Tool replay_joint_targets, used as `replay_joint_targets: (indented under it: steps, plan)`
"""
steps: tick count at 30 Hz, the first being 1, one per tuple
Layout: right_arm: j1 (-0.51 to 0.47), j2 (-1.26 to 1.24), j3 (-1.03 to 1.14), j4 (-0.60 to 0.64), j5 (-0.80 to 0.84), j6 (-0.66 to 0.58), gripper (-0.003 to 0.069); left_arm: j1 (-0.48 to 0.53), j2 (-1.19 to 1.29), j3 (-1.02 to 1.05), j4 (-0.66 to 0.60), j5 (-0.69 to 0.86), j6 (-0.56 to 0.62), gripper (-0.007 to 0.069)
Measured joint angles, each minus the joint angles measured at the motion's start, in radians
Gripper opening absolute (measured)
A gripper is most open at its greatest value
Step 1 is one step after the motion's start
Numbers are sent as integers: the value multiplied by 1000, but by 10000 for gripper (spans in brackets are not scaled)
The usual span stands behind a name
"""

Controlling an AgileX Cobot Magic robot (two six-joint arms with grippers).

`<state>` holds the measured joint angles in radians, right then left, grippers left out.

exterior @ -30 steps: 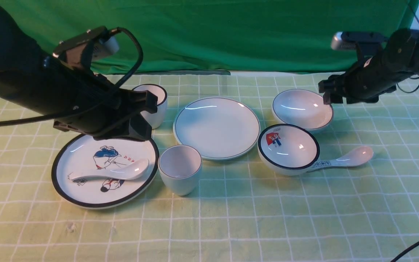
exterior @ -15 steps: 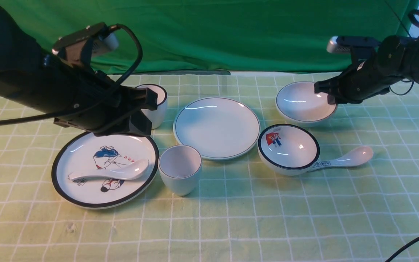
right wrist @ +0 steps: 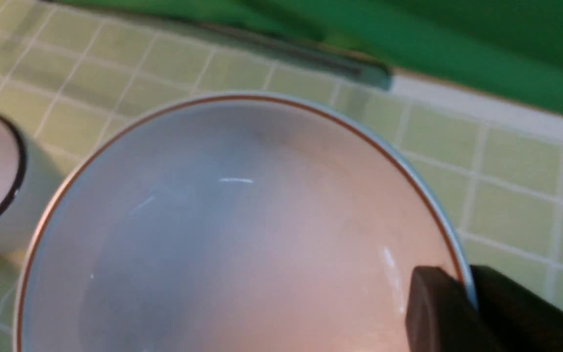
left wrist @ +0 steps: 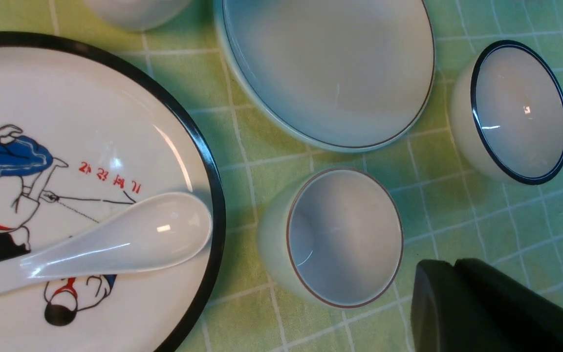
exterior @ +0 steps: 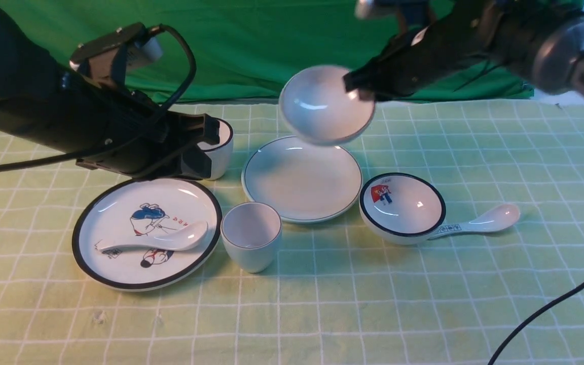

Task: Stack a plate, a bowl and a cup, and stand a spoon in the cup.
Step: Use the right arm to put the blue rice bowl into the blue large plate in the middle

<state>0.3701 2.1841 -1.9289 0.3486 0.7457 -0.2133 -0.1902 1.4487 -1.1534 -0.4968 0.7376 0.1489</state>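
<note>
The left claw (exterior: 205, 147) is hanging pressed together and empty, the spoon (exterior: 155, 241) and cup (exterior: 250, 235) lying nearby on its near side, waiting for later steps. The right claw (exterior: 357, 87) is pinching the bowl (exterior: 322, 106) by its rim, holding it tilted in the air; the plate (exterior: 302, 177) is lying below that claw, ready to receive it.

Table (exterior: 322, 314), green checked cloth. Directly on it lay:
- plate (exterior: 302, 177), centre
- cartoon plate (exterior: 104, 213), left
- cup (exterior: 250, 235), in front between them
- black-rimmed cup (exterior: 219, 147), behind the cartoon plate
- black-rimmed bowl (exterior: 402, 208), right of the plate
- lettered spoon (exterior: 484, 219), just right of that bowl
</note>
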Motion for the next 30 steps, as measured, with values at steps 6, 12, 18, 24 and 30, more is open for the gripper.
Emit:
replay_joint_targets:
  steps: [6, 12, 18, 24, 30]
  plan:
    - [43, 75, 1, -2, 13, 1, 76, 0, 0, 3, 0, -5, 0, 17]
    - [43, 78, 1, -39, 59, 1, 76, 0, 0, 19, 1, -26, 2, 17]
    - [48, 78, 1, -43, 42, -3, 82, 0, 0, 19, 1, -54, 3, 17]
    - [61, 92, 1, -45, 5, -3, 115, 0, 0, 20, 1, -55, 3, 17]
    - [62, 107, 1, -44, 15, -3, 202, -5, 0, 20, 2, -43, 9, 19]
